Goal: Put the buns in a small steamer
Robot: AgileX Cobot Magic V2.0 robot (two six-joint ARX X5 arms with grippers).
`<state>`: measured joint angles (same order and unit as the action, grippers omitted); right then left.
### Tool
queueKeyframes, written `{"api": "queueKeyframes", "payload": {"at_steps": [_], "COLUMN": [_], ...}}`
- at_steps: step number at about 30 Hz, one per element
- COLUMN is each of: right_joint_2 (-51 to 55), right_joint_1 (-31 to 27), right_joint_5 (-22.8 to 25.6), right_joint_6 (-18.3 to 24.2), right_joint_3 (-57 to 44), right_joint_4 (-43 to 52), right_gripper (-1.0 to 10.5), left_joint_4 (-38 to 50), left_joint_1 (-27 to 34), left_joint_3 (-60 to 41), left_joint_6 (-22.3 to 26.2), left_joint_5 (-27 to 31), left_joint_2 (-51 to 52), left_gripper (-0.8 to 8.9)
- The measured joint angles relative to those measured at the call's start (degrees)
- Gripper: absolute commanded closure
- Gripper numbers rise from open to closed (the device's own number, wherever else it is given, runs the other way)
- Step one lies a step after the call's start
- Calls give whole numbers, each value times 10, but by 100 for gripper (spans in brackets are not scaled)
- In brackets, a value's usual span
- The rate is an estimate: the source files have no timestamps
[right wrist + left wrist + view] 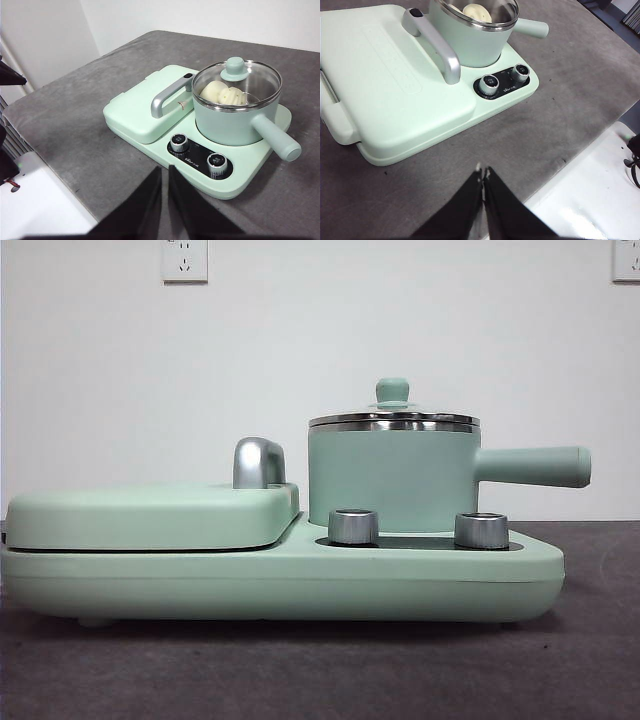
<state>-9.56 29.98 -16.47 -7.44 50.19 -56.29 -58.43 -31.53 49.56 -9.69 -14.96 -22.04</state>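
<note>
Both pincers look idle to me. Left gripper (483,174) sits low in the centre of its wrist frame with its two black jaws pressed together on nothing, hanging over bare grey table (580,80) well apart from the appliance. Right gripper (164,172) is likewise at the lower centre of its frame, jaws nearly together with only a thin slit between them, holding nothing and also well clear.

From the right wrist camera I can see the small steamer (235,120) in the right-centre of the frame, seated on the mint-green cooker base (250,175) just behind the two knobs (179,143). Its glass lid (252,82) is on, and through it both buns show inside: the smooth cream one (212,91) touching the ridged one (235,96). The front camera shows the pot right of centre, lid seated on the steel rim, handle pointing right, with the flat griddle cover (150,515) at the left.

My judgement: the task is finished. Buns are in, lid is on, arms are away. I see nothing left to do.
</note>
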Motion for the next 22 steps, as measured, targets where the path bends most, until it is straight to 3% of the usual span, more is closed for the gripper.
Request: {"api": "queueKeyframes", "payload": {"at_steps": [9, 13, 15, 22], "right_joint_2": [0, 0, 0, 0], "right_joint_1": [0, 0, 0, 0], "right_joint_5": [0, 0, 0, 0], "right_joint_6": [1, 1, 1, 2], "right_joint_3": [0, 0, 0, 0], "right_joint_4": [0, 0, 0, 0], "right_gripper": [926, 926, 926, 926], "left_joint_4": [2, 17, 54, 315], "left_joint_1": [4, 48, 84, 207], "left_joint_3": [0, -14, -33, -193], "left_joint_6": [0, 1, 11, 68], "left_joint_5": [0, 0, 0, 1], "left_joint_2": [1, 20, 31, 123], "left_gripper": [807, 807, 807, 807]}}
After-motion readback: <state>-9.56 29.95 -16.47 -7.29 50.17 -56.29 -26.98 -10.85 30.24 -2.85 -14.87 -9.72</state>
